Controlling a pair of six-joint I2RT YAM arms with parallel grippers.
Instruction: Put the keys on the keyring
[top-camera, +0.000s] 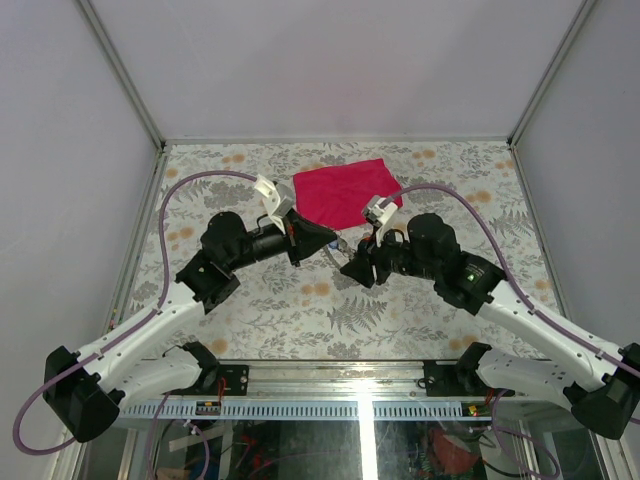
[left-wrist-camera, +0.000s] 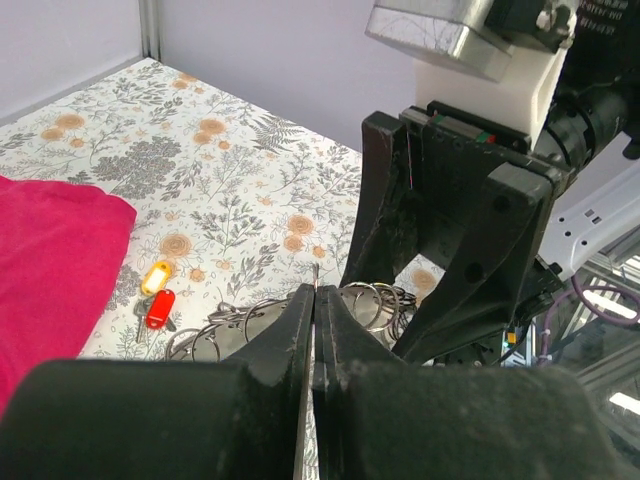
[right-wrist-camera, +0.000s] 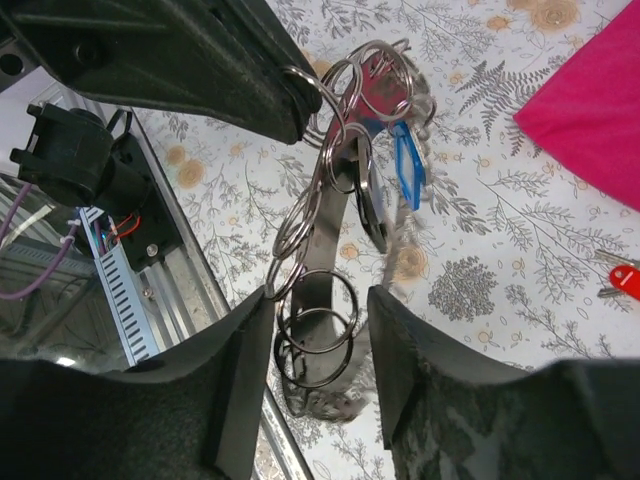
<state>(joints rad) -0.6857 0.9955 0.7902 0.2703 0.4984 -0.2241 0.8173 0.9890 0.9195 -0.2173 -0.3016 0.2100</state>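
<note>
My left gripper (top-camera: 333, 241) is shut on the edge of a silver keyring (right-wrist-camera: 334, 108); in the left wrist view a thin strip of the ring (left-wrist-camera: 315, 272) sticks out between the closed jaws. A chain of several linked rings (right-wrist-camera: 316, 300) and a key with a blue tag (right-wrist-camera: 406, 164) hang from it above the table. My right gripper (right-wrist-camera: 318, 350) is open, its fingers either side of the lowest rings, the left finger (right-wrist-camera: 240, 370) touching one. Keys with yellow (left-wrist-camera: 155, 276) and red (left-wrist-camera: 160, 307) tags lie on the table.
A red cloth (top-camera: 345, 190) lies at the back centre, just behind both grippers. No loose rings lie on the floral table (top-camera: 300, 310) near the tagged keys. The table's metal front rail (right-wrist-camera: 130, 290) is well in front of the right gripper.
</note>
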